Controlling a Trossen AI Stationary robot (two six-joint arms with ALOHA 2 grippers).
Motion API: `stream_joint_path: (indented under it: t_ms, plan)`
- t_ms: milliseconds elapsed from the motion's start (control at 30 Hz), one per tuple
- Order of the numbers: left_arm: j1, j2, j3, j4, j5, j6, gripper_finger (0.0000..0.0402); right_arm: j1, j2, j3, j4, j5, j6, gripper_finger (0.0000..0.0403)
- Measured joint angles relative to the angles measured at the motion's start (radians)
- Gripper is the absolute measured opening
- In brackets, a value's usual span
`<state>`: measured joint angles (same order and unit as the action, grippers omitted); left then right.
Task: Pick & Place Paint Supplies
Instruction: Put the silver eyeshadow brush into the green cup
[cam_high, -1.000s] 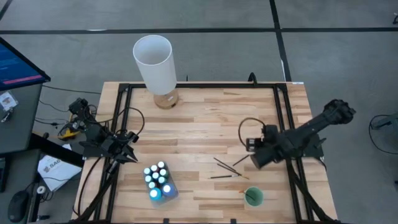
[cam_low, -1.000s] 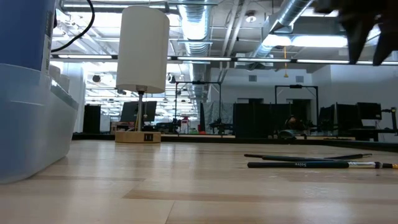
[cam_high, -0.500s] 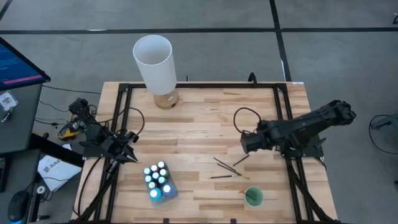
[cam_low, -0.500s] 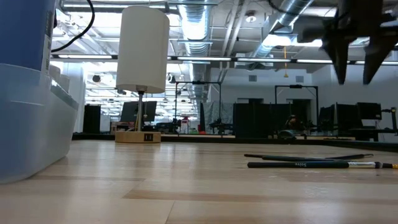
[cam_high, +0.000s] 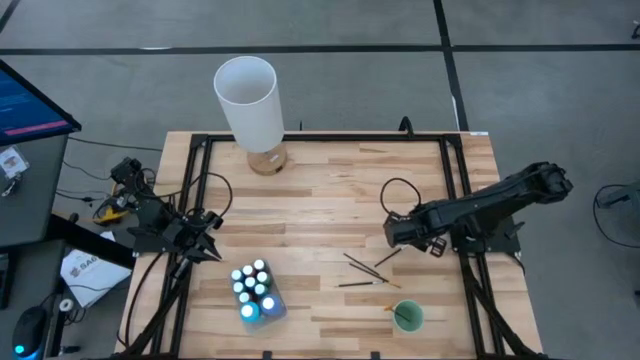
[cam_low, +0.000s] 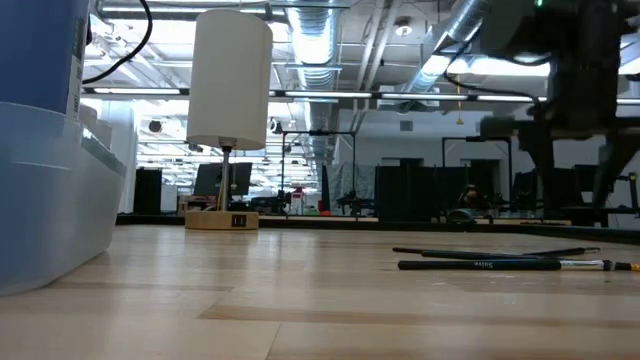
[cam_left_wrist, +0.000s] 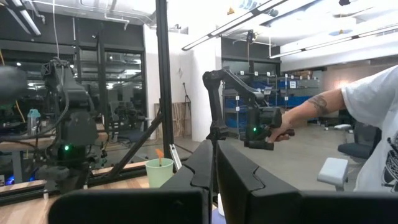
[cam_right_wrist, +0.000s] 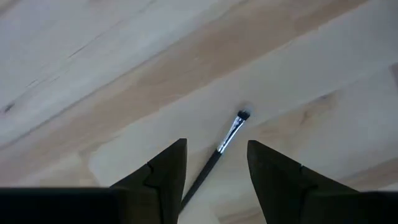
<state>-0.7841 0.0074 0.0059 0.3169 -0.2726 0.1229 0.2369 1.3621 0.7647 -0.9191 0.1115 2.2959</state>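
Several thin dark brushes (cam_high: 366, 268) lie flat on the wood near the table's right-centre, and they show as dark rods (cam_low: 480, 263) in the low view. My right gripper (cam_high: 399, 233) hovers open above the farthest brush (cam_right_wrist: 219, 151), a finger on either side of it without touching. White-capped bottles (cam_high: 255, 286) stand in a clear tray near the front edge. My left gripper (cam_high: 205, 243) waits shut at the table's left edge.
A tall white cylinder (cam_high: 248, 98) stands on a wooden base at the far edge. A small green cup (cam_high: 407, 316) sits at the near right. The clear tray's wall (cam_low: 50, 200) fills the low view's left. A person (cam_left_wrist: 367, 124) holding a device stands beyond the table.
My right gripper has come down toward the brushes and shifted a little toward the table's far left, ending just above the farthest brush. The brushes and bottles have stayed put.
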Motion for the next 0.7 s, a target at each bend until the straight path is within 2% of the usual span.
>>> stream_joint_path:
  t_ms: [333, 700]
  plan:
    - [0.000, 0.000, 0.000, 0.001, 0.000, 0.000, 0.0008, 0.004, 0.000, -0.075, 0.057, -0.009, 0.155, 0.0147]
    - [0.000, 0.000, 0.000, 0.003, 0.000, 0.000, 0.0008, -0.017, 0.000, -0.138, 0.102, -0.033, 0.165, 0.0126]
